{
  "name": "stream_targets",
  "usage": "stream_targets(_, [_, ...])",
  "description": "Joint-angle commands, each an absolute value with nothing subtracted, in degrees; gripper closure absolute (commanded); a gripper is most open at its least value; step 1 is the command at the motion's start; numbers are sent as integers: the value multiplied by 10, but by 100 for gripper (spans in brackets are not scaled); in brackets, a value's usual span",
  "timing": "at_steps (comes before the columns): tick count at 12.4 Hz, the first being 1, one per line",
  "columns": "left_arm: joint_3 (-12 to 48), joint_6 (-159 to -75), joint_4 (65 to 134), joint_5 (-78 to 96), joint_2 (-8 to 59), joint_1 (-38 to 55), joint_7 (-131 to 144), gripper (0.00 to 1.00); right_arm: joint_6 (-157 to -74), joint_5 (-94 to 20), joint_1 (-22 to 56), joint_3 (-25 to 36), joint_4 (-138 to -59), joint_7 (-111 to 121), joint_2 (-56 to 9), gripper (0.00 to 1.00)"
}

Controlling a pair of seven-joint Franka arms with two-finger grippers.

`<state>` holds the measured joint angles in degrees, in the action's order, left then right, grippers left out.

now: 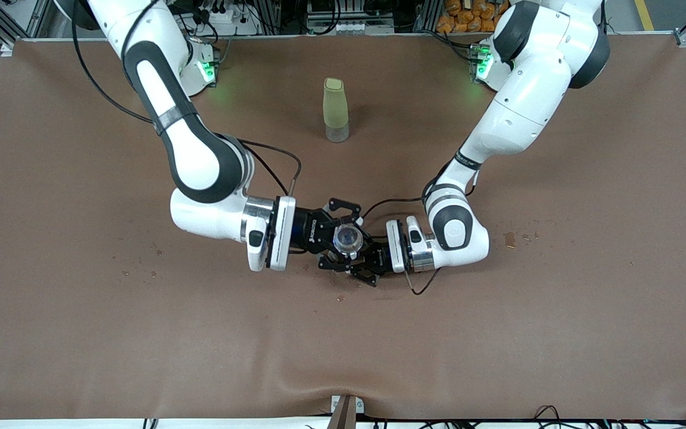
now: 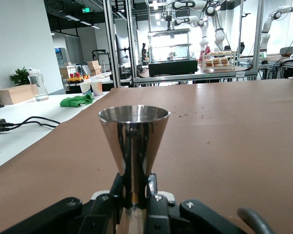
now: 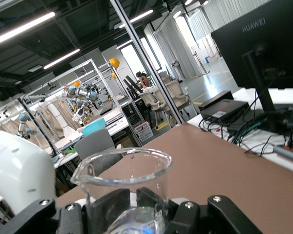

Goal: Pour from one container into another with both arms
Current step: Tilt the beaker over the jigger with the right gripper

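My right gripper [image 1: 343,236] is shut on the small clear glass cup [image 1: 348,238], held above the middle of the table with its round rim facing up. In the right wrist view the glass cup [image 3: 124,178] sits between the black fingers [image 3: 112,207] and shows a small spout. My left gripper [image 1: 361,260] meets it from the left arm's end, partly under the glass. In the left wrist view that gripper [image 2: 135,190] is shut on the waist of the silvery metal jigger [image 2: 133,139], which stands upright. In the front view the grippers hide the jigger.
A tall pale-green bottle [image 1: 336,110] with a clear base stands on the brown table, farther from the front camera than the grippers. Small dark stains [image 1: 510,239] mark the table toward the left arm's end. The table's front edge [image 1: 343,411] is low in view.
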<state>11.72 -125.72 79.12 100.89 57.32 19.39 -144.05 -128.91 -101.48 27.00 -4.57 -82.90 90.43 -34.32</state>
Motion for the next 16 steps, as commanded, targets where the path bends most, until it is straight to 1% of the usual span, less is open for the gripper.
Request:
stream_targets(1, [112,-1263,779,1053,584,210,-1441,100,-1296,-1032,275,-46,-900,856,-291,100])
stream_targets(3, [112,-1263,779,1054,585,214,-1440,100,-1296,-1033,276,-47,-921,830,-283,100])
stream_targets(8, [112,-1262,780,1044,579,206,-1441,100,-1297,-1033,277,-46,-992,721,-231,100])
stream_targets(11, [112,-1261,788,1042,577,200,-1451,100,-1301,-1033,279,-47,-1002,679,-221,100])
stream_targets(14, [112,-1260,788,1042,577,200,-1457,100,-1335,-1032,299,-47,-1000,611,-212,100])
stream_targets(16, [112,-1260,788,1042,577,200,-1457,100,-1336,-1032,301,-47,-999,579,-211,100])
